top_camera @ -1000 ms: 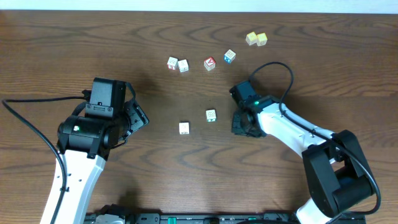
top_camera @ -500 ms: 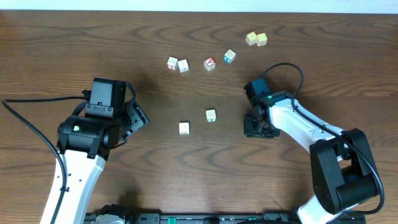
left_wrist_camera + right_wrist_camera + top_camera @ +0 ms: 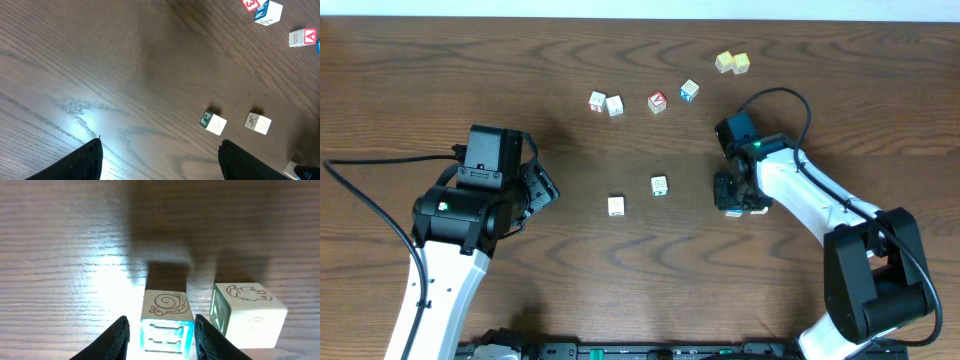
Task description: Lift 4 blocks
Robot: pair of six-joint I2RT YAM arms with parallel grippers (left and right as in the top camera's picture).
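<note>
Evidently light, rigid, smooth: small blue-faced wooden cube (image 3: 167,311) stands between right gripper's (image 3: 161,323) narrowly parted fingers, gap on one side, not clamped. Take opposite flat faces squarely; left gripper (image 3: 160,145) wide, empty.

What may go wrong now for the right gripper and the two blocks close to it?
1. One of the right gripper's fingers stands in the narrow gap between the blue-faced block and the cream block. A sideways move would probably knock the cream block.
2. The blue-faced block sits closer to that finger than to the other, so closing may push or turn it rather than grip it squarely.
</note>
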